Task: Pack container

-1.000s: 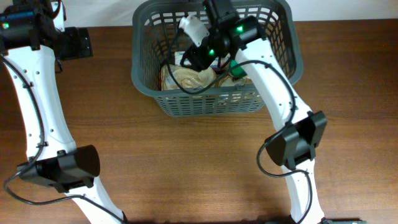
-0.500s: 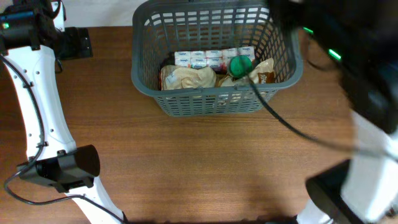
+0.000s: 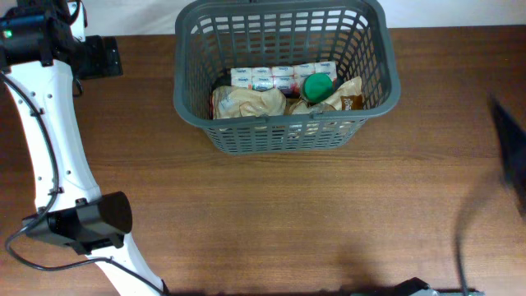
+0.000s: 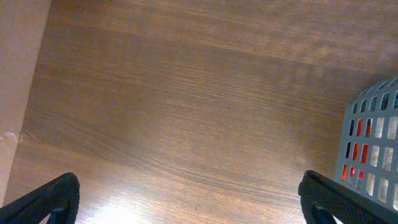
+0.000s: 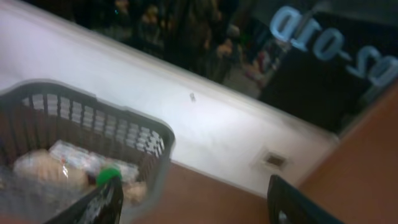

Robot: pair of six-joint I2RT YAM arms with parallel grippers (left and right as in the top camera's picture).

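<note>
The dark grey basket (image 3: pixel 283 131) stands at the table's back middle. It holds a row of small white packs (image 3: pixel 279 76), a green-lidded item (image 3: pixel 318 86) and bagged bread (image 3: pixel 246 102). My left gripper (image 3: pixel 100 56) is at the back left, apart from the basket. In the left wrist view it (image 4: pixel 193 202) is open and empty over bare wood, with a basket corner (image 4: pixel 373 140) at the right. My right gripper (image 5: pixel 196 205) is open and empty, well clear of the basket (image 5: pixel 93 124), which lies to its left in a blurred view.
The wooden table (image 3: pixel 271 222) stretches in front of the basket. A blurred dark part of the right arm (image 3: pixel 509 152) shows at the right edge. The left arm's base (image 3: pixel 82 222) is at the front left. A white wall (image 5: pixel 205 124) stands behind the table.
My right arm has pulled up out of the basket and swung fast to the right edge of the table. The basket's contents now show uncovered. The left arm has not moved.
</note>
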